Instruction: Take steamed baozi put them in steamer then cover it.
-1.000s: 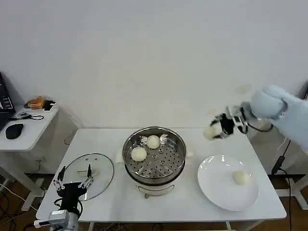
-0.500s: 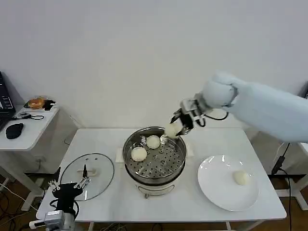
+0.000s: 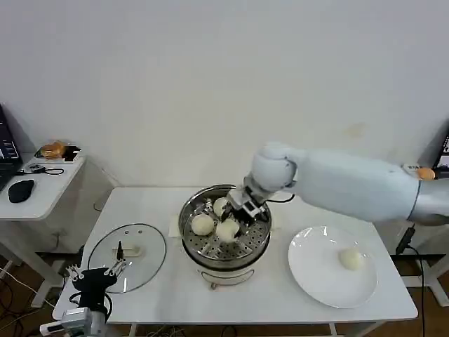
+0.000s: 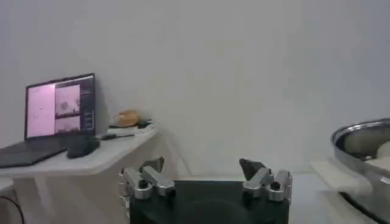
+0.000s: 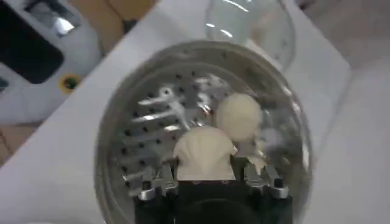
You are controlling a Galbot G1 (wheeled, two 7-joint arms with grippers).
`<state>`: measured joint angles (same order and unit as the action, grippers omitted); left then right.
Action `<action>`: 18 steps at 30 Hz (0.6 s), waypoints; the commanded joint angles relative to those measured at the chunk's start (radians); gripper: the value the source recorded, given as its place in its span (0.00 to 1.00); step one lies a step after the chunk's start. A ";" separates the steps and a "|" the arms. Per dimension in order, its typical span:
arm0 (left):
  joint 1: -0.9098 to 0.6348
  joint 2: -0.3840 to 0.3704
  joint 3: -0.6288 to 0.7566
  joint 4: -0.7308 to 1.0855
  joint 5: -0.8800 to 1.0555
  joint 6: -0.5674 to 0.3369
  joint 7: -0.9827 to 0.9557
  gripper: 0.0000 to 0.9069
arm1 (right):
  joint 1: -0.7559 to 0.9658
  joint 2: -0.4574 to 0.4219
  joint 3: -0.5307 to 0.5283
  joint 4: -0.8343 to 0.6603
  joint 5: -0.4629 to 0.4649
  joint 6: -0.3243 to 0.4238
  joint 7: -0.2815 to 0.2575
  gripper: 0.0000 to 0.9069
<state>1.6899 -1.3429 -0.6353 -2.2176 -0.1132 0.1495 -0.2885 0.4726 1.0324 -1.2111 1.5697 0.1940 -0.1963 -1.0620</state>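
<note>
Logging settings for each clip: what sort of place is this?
Likely a lab or office room staged as a kitchen: a bare white table holding the steamer, and a side desk with a laptop and mouse.

A white bench [image 3: 175, 210] stands against a plain pale wall [image 3: 210, 84]. On its right half lies a flat white plate [image 3: 319, 277]. Off to the left stands a smaller white side desk [image 3: 42, 193], well apart from the bench. On the desk sit a black computer mouse [image 3: 21, 189], an open laptop [image 4: 55, 119] with a lit screen, an orange thing [image 3: 51, 149] near the wall, and a dark cable [image 3: 38, 169].
</note>
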 commanded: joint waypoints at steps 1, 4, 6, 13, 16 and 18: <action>0.001 0.000 -0.004 0.002 0.000 -0.001 0.001 1.00 | -0.029 0.040 -0.017 -0.005 -0.034 0.054 -0.021 0.67; 0.001 0.000 -0.005 0.004 -0.001 -0.002 0.001 1.00 | -0.025 0.040 -0.017 -0.005 -0.033 0.060 -0.024 0.67; -0.001 0.001 -0.004 0.005 -0.002 -0.002 0.001 1.00 | -0.022 0.037 -0.019 -0.002 -0.033 0.064 -0.025 0.67; -0.006 0.001 0.002 0.009 -0.002 -0.001 0.001 1.00 | -0.011 0.003 -0.019 0.025 -0.035 0.093 0.003 1.00; -0.007 0.002 0.003 0.012 -0.002 -0.001 0.001 1.00 | 0.003 -0.026 -0.010 0.039 -0.024 0.090 0.023 1.00; -0.009 0.002 0.004 0.013 -0.002 -0.002 0.001 1.00 | 0.015 -0.054 0.007 0.042 -0.023 0.083 0.032 1.00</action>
<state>1.6811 -1.3411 -0.6308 -2.2050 -0.1153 0.1483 -0.2879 0.4739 1.0265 -1.2193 1.5915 0.1707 -0.1273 -1.0525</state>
